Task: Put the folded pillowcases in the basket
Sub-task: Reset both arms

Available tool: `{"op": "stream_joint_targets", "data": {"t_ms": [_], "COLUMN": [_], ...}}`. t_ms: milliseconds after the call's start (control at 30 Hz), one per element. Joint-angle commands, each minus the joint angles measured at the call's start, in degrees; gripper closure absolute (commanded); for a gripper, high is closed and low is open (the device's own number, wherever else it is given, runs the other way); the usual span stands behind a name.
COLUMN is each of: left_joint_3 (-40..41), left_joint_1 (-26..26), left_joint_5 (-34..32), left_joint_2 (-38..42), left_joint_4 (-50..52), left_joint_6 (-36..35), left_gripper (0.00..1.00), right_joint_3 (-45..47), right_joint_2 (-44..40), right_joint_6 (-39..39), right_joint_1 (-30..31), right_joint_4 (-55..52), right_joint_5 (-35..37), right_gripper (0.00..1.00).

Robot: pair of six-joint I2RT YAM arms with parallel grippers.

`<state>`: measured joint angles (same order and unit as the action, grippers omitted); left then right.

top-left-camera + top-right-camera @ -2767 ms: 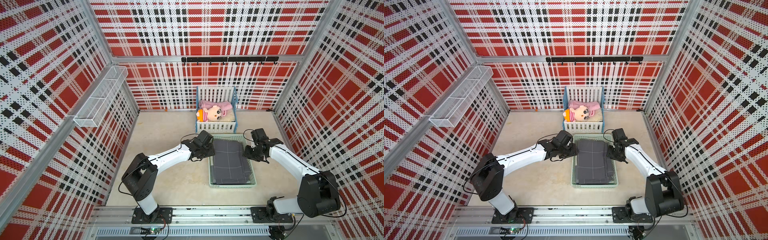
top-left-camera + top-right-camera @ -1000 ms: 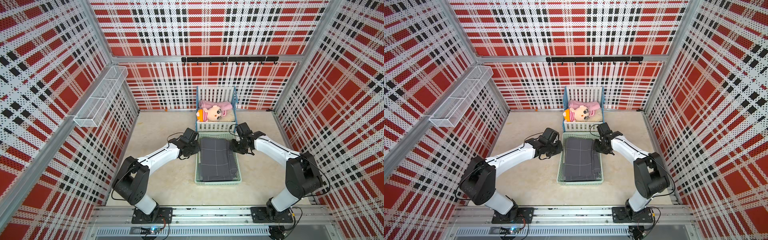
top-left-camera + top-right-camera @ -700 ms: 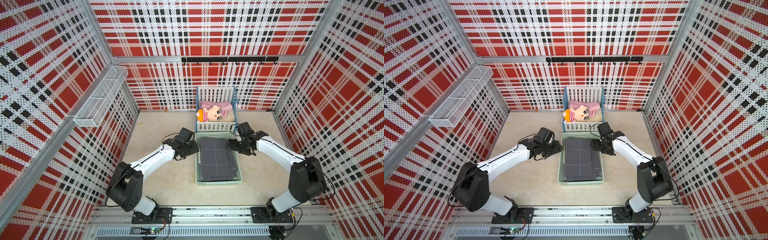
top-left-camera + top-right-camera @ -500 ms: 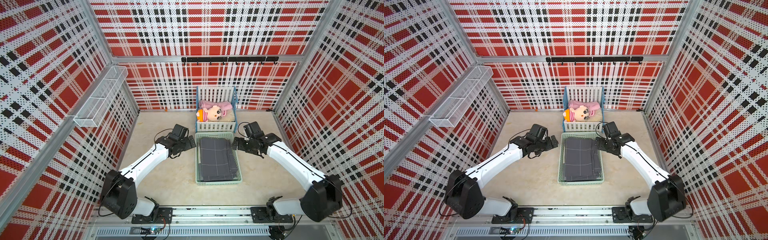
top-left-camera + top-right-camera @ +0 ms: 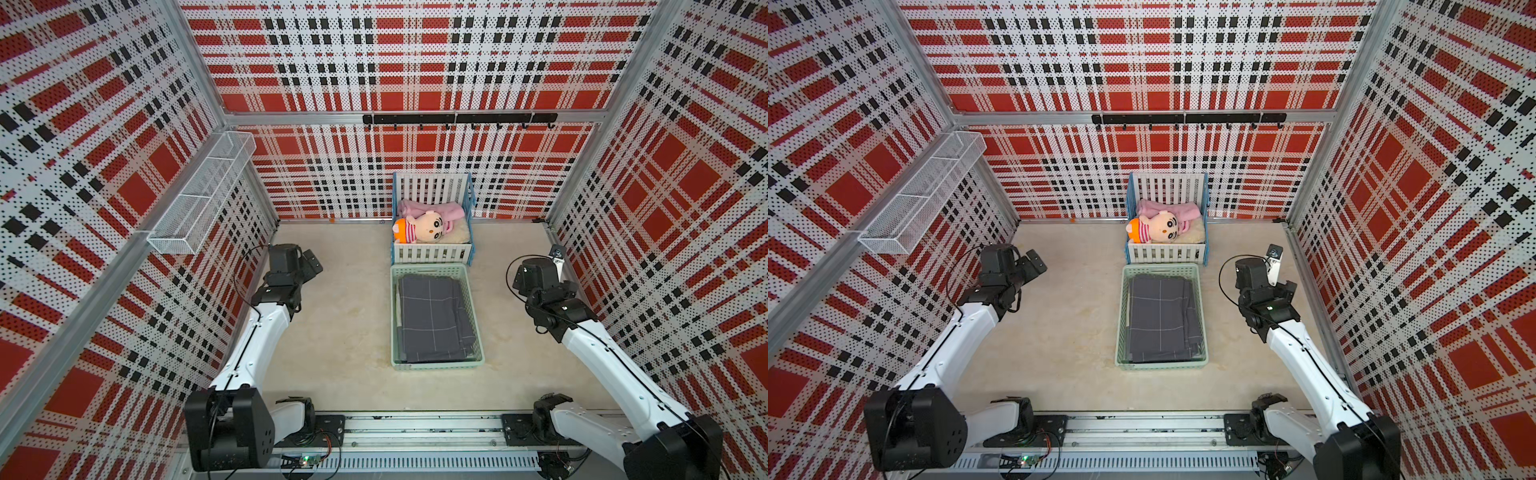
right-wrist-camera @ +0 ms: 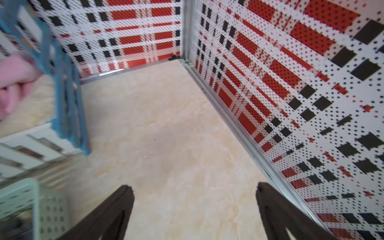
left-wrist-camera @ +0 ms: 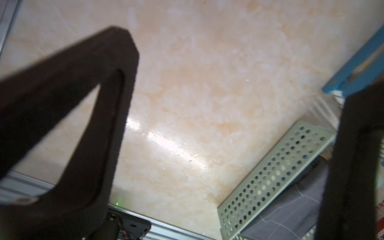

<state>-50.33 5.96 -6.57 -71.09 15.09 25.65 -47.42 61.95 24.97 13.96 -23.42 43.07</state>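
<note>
1. The shallow rectangular pale mint-green plastic basket [image 5: 437, 365] with perforated sides is seen at the centre of both top views, standing on the beige marbled table [image 5: 345, 332].
2. Its far short end is set just beside the front of the white-slatted, blue-framed toy crib [image 5: 432, 251].
3. The folded dark grey pillowcase [image 5: 434, 320] with thin pale grid lines is laid flat inside the basket and covers most of its floor, well apart from both arms.
4. The left fingers [image 7: 116, 52] are shown spread wide in the left wrist view, with only bare table between them. A basket corner and a strip of the pillowcase are seen at the lower right of that frame.
5. In both top views the left arm is placed at the centre left, well apart from the basket.
6. The right fingers [image 6: 110, 212] are likewise spread wide over bare table, and nothing is pinched.
7. The right arm is placed at the centre right, near the plaid wall.
8. A plush doll [image 5: 428, 226] in an orange cap is laid in the crib against a pink blanket [image 5: 451, 209].
9. A white wire-mesh rack [image 5: 199, 195] is fixed at the upper left, and a black hook rail [image 5: 457, 119] runs across the back wall.
</note>
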Motion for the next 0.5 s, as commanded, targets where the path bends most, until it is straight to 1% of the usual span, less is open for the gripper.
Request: {"op": "stream_joint_targets", "data": {"t_ms": [0, 33, 100, 133, 167, 200, 367, 467], "left_joint_3": [3.0, 3.9, 5.4, 6.8, 7.9, 8.9, 14.4, 18.2], "left_joint_1": [3.6, 3.9, 4.3, 4.3, 4.2, 4.3, 3.9, 3.0], "left_joint_5": [12.2, 11.9, 10.8, 10.7, 10.7, 10.5, 10.2, 6.0], "left_joint_2": [-1.2, -1.3, -1.0, -0.4, 0.2, 0.8, 2.4, 3.8], "left_joint_4": [-11.1, -12.8, -15.8, -18.2, -20.4, -22.2, -30.2, -33.6], "left_joint_6": [-0.2, -0.4, -0.7, -1.2, -1.7, -1.6, -2.8, -3.3], "left_gripper": [0.0, 0.0, 0.0, 0.0, 0.0, 0.01, 0.0, 0.0], "right_joint_3": [5.0, 7.2, 10.6, 12.2, 13.4, 14.4, 18.1, 19.5], "right_joint_2": [2.6, 3.6, 5.7, 6.8, 7.9, 9.4, 17.1, 21.6], "right_joint_6": [-9.0, -13.2, -18.8, -22.3, -24.6, -26.0, -25.6, -24.7], "right_joint_1": [-1.9, -3.0, -6.8, -9.1, -10.9, -12.3, -14.7, -14.9], "right_joint_4": [16.5, 21.7, 29.0, 32.9, 36.0, 39.3, 55.0, 60.8], "right_joint_5": [-1.0, -6.3, -21.5, -31.1, -38.3, -42.8, -48.3, -48.4], "right_gripper": [0.0, 0.0, 0.0, 0.0, 0.0, 0.0, 0.0, 0.0]}}
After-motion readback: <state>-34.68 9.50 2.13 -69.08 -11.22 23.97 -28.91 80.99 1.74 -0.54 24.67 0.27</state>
